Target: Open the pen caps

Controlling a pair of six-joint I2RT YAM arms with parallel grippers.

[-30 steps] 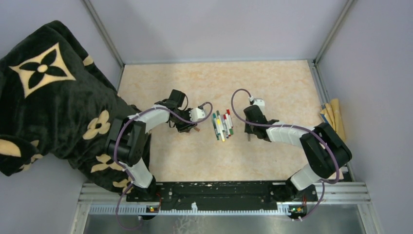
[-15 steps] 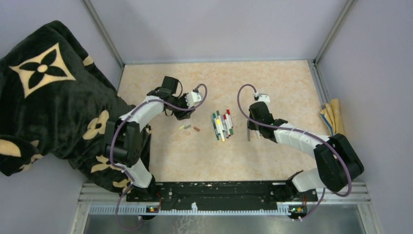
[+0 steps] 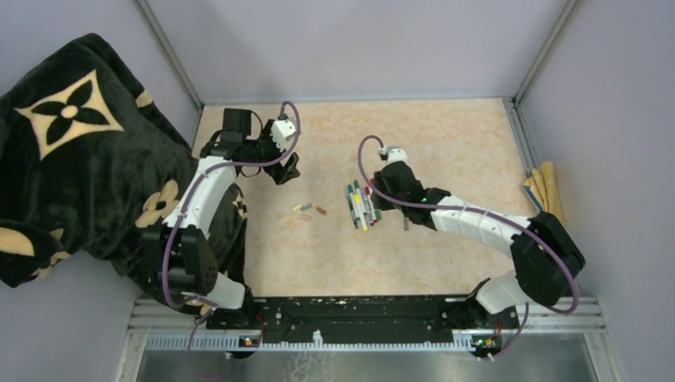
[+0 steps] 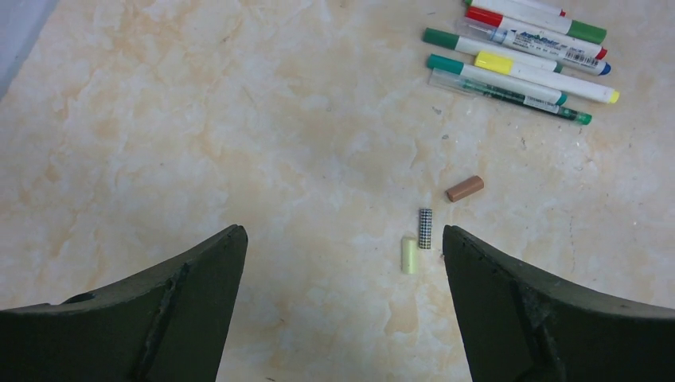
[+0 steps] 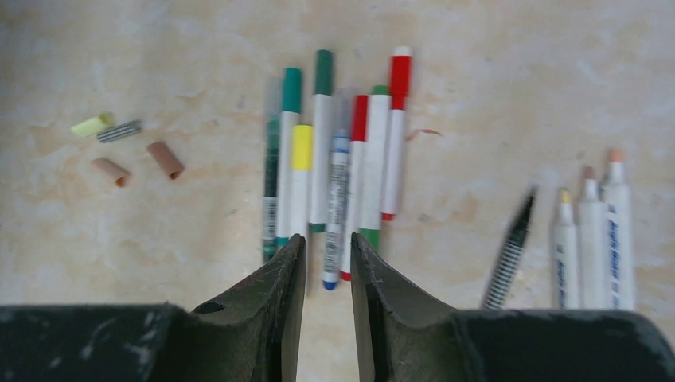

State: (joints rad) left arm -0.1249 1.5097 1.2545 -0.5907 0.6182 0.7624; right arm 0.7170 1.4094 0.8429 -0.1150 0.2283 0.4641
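Top external view: white-barrelled marker pens with coloured caps (image 3: 362, 205) are seen clustered at the middle of the beige marbled counter (image 3: 446, 135), with short loose plastic caps (image 3: 309, 210) scattered just to their left. Left wrist view: the left hand (image 4: 342, 231) is spread wide and empty above three of those caps. Right wrist view: the right hand (image 5: 328, 239), barely parted and pinching nothing, is held just before the capped pens; uncapped pens (image 5: 589, 239) are laid to the right.

Pens (image 3: 364, 205) lying side by side in the middle of the table (image 3: 446, 135), four loose caps (image 3: 309, 210) near them on the left, uncapped pens (image 5: 591, 239) to their right, blanket (image 3: 72, 159) beyond the table's left edge
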